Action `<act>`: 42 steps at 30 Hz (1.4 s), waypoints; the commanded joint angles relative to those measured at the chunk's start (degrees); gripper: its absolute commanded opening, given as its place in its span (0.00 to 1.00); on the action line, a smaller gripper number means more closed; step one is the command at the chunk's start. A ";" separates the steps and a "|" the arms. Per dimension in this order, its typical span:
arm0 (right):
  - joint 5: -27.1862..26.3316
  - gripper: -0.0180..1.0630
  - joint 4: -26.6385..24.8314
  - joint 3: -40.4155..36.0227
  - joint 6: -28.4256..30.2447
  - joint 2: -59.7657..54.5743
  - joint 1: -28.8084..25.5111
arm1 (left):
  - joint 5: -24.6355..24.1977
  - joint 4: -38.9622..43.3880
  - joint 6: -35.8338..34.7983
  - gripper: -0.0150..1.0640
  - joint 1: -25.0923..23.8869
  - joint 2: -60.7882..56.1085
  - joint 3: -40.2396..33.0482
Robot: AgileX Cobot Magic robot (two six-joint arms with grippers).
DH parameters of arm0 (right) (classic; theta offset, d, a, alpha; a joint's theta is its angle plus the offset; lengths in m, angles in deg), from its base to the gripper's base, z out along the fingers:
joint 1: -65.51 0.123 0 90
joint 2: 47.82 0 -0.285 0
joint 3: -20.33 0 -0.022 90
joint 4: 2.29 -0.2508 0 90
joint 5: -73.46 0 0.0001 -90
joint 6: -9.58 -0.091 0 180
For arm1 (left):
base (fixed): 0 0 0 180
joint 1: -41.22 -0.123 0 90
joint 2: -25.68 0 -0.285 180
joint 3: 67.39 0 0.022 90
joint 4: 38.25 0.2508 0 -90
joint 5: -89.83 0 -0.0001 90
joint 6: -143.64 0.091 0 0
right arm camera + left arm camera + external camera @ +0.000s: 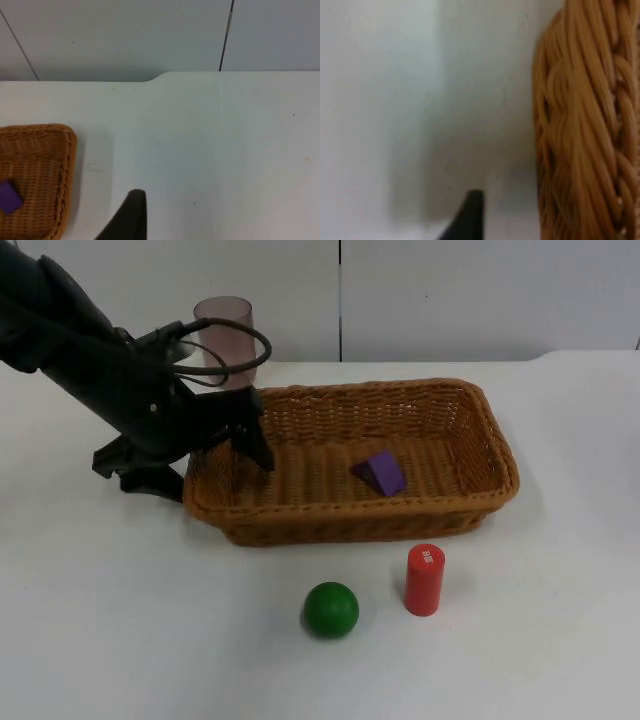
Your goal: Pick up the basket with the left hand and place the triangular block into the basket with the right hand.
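The wicker basket (pixel 470 430) rests on the white table, and its woven rim (pixel 585 125) shows close up in the left wrist view. A purple triangular block (pixel 379 473) lies inside it, right of centre; the right wrist view also catches this block (pixel 8 196) and the basket's corner (pixel 60 150). My left gripper (pixel 212 448) is open and straddles the basket's left rim, one finger inside and the other outside, with a gap between the fingertip (pixel 470 215) and the rim. My right gripper (pixel 131 216) waits off to the right above bare table, well away from the basket.
A pink translucent cup (pixel 224 330) stands behind the left arm near the partition wall. In front of the basket are a green ball (pixel 331 609) and an upright red cylinder (pixel 425 580).
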 commanded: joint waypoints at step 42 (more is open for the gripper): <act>-12.18 0.99 0.20 -0.39 -0.23 0.30 0.33 | -3.41 42.52 -20.11 0.99 -1.24 -46.30 0.25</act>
